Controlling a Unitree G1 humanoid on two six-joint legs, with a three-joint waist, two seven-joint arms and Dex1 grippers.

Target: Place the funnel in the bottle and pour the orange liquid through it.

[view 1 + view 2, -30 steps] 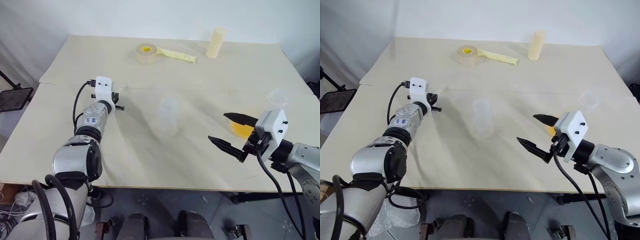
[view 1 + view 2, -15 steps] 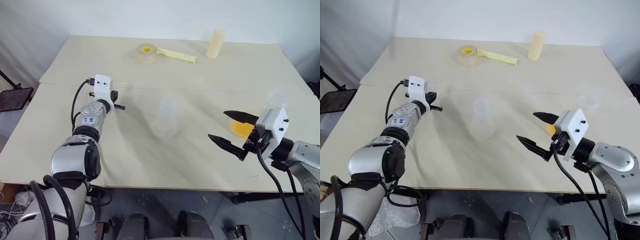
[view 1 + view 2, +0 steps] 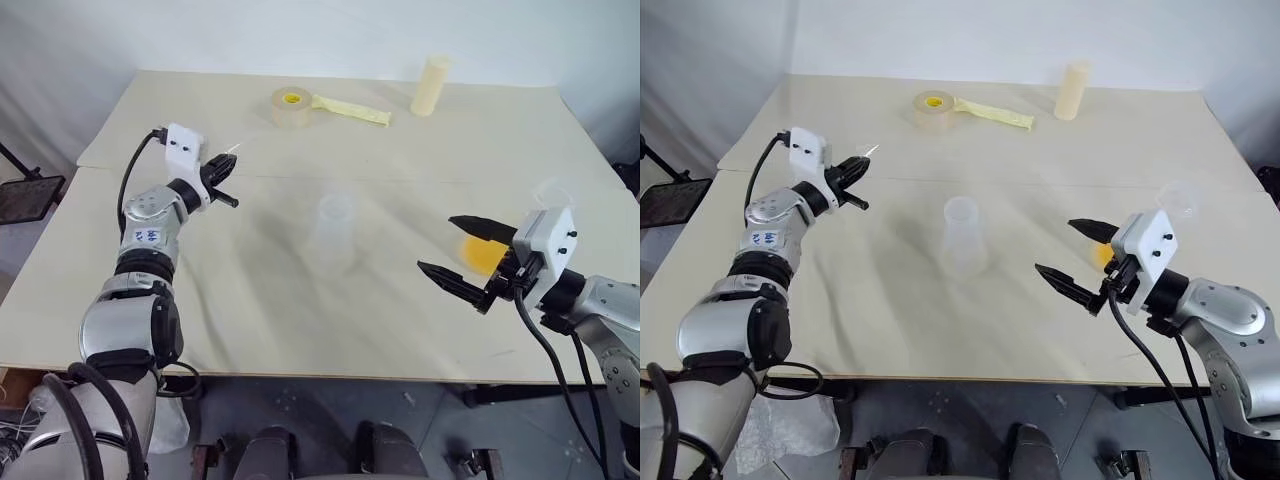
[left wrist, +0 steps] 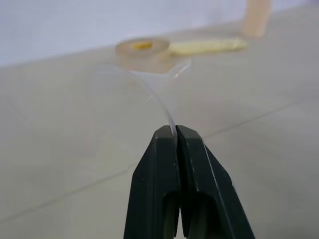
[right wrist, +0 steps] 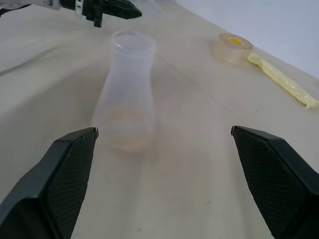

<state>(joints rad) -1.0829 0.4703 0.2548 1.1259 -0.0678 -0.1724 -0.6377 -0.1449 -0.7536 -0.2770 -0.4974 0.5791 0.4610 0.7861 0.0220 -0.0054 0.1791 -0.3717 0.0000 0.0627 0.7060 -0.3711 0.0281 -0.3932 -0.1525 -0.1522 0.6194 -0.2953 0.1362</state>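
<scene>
Pale cream table under a white backdrop: the left tool, fingers pressed together, pinches the rim of a small clear colourless plastic funnel, held off the table, well left of the clear flask-shaped plastic bottle. That bottle stands upright mid-table, long axis vertical, mouth up. The funnel's spout direction cannot be told. The right tool hangs spread wide and empty beside the orange liquid in its clear container. The step in hand appears to be carrying the funnel; next, it likely needs its spout turned down over the bottle's neck.
</scene>
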